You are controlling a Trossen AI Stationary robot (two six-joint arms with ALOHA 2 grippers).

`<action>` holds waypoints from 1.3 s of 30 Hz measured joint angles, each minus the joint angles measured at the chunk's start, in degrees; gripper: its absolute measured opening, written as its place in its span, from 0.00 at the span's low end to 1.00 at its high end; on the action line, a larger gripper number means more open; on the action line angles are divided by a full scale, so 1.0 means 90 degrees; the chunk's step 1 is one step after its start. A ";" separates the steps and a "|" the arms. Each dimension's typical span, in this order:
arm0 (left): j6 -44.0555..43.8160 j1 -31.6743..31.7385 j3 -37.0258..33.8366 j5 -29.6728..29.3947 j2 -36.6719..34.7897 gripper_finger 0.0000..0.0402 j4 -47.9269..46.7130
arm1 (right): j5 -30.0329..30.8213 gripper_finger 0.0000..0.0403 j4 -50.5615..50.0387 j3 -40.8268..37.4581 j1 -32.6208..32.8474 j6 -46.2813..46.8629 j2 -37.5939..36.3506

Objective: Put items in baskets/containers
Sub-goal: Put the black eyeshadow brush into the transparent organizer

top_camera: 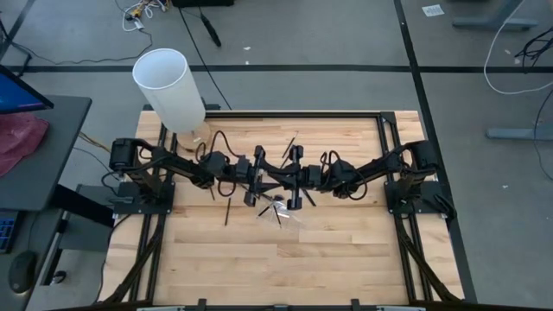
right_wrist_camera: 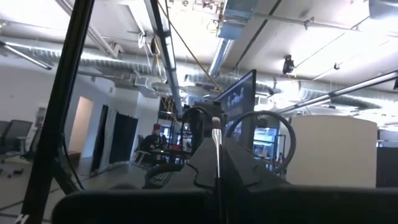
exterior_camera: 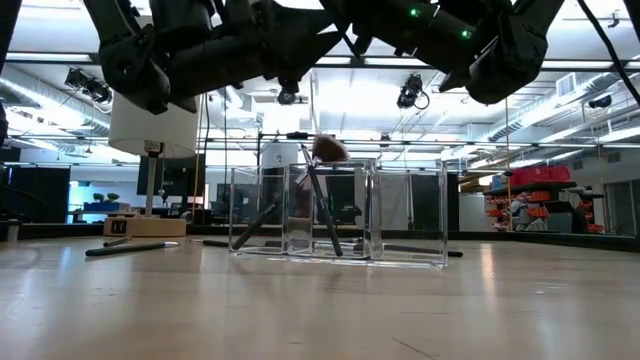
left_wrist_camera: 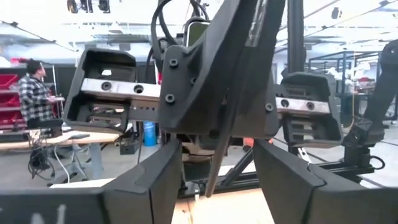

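Both grippers meet above the middle of the wooden table point(top_camera: 346, 259). My right gripper point(right_wrist_camera: 216, 186) is shut on a thin black brush point(left_wrist_camera: 225, 124). My left gripper point(left_wrist_camera: 217, 186) faces it, open, with the brush's lower end between its fingers and a gap on each side. Below them the clear container point(exterior_camera: 340, 215) stands on the table. Several brushes point(exterior_camera: 320, 210) lean inside it, one with a pinkish bristle tip point(exterior_camera: 328, 148). Loose brushes lie flat on the wood at the left point(top_camera: 227, 210) and behind the arms point(top_camera: 289, 147). My right gripper pinches the brush's shaft point(left_wrist_camera: 231, 99) between its two shut fingers. They reach in about level from the table's right side and lie across the brush. The brush stands steeply tilted, its silver-ferruled end point(right_wrist_camera: 216, 124) above the fingers. It is lifted clear of the table.
A tall white cylinder point(top_camera: 168, 86) on a wooden base stands at the table's far left corner. Black frame rails point(top_camera: 406, 250) run along both table sides. The near half of the table is bare wood. People point(left_wrist_camera: 34, 93) stand in the room beyond.
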 joint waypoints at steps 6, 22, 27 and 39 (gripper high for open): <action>0.0057 0.0000 0.0005 -0.0119 0.0000 0.45 0.0084 | -0.0001 0.02 -0.0104 0.0000 0.0029 -0.0198 0.0000; 0.0070 -0.0007 -0.0023 -0.0151 0.0012 0.08 0.0473 | 0.0127 0.02 -0.0570 0.0015 0.0119 -0.0184 -0.0044; 0.0234 -0.0004 -0.0027 0.0022 0.0012 0.03 0.0365 | 0.0299 0.03 -0.0765 0.0008 0.0211 0.0008 -0.0039; 0.0219 0.0010 0.0007 -0.0261 -0.0018 0.02 -0.0760 | 0.1170 0.25 -0.1241 -0.0816 0.0327 0.1136 -0.0552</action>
